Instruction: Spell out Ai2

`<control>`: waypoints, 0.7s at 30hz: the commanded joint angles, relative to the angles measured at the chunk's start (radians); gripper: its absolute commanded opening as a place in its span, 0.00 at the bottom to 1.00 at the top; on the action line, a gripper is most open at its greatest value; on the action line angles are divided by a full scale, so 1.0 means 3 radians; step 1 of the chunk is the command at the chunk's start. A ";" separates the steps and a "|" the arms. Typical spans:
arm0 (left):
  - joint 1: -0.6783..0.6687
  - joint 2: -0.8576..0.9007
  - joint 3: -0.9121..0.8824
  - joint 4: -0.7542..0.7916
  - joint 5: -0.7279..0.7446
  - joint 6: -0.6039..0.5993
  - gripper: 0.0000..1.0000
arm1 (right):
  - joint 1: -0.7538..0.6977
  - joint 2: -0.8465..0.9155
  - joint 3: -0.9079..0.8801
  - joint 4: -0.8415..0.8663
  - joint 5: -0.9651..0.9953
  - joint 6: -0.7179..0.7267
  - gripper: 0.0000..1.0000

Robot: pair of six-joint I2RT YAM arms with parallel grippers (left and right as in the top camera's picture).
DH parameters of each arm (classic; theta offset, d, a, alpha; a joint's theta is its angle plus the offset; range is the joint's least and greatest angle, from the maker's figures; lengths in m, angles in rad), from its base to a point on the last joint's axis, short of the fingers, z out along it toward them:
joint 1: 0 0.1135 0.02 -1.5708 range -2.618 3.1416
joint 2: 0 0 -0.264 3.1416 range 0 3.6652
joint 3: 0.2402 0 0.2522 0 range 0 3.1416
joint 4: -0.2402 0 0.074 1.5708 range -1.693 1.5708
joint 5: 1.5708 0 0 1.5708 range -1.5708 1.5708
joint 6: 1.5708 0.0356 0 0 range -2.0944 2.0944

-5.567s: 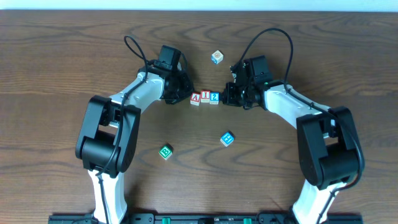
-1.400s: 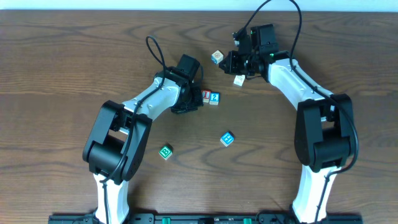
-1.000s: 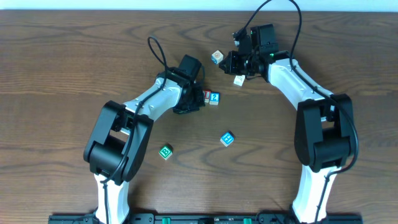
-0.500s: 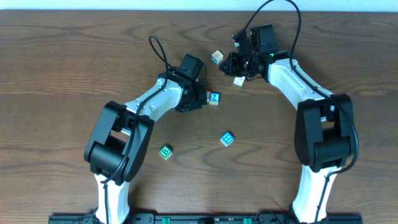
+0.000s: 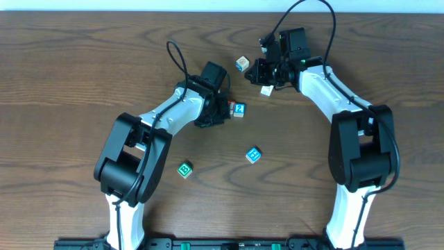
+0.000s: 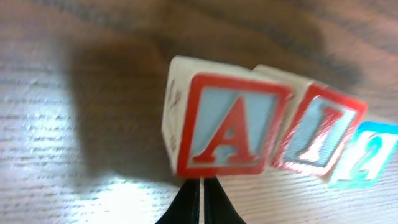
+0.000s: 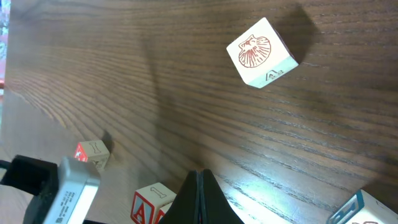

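Observation:
In the left wrist view the red "A" block, the red "I" block and the blue "2" block stand side by side in a row on the wood. My left gripper is shut, its tips at the A block's lower edge. In the overhead view my left gripper hides the A. The I shows partly, and the 2 sits right of it. My right gripper is shut and empty, up and right of the row. The right wrist view shows red-sided blocks beside its fingertips.
A shell-picture block lies left of my right gripper, and a white block just below it. A blue "H" block and a green block lie nearer the front. A small red-sided block shows farther off in the right wrist view.
My left gripper has slid right against the A block, closing in on the I and 2. My right arm rose away from the row and has since held still.

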 commanded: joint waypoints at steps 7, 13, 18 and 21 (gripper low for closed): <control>0.0100 -0.0629 -0.0025 -0.0174 -0.0584 0.0272 0.06 | 0.0183 0.0022 0.0069 -0.0058 -0.0006 -0.0184 0.01; 0.0266 -0.0821 -0.0025 -0.0170 -0.0773 0.0456 0.06 | 0.0277 0.0024 0.0069 -0.0271 -0.0001 -0.0390 0.02; 0.0407 -0.0786 -0.0025 -0.0159 -0.0762 0.0595 0.06 | 0.0282 0.0041 0.0069 -0.0443 0.0014 -0.0524 0.02; 0.0462 -0.0754 -0.0027 -0.0123 -0.0676 0.0702 0.06 | 0.0273 0.0047 0.0069 -0.0533 0.0226 -0.0496 0.02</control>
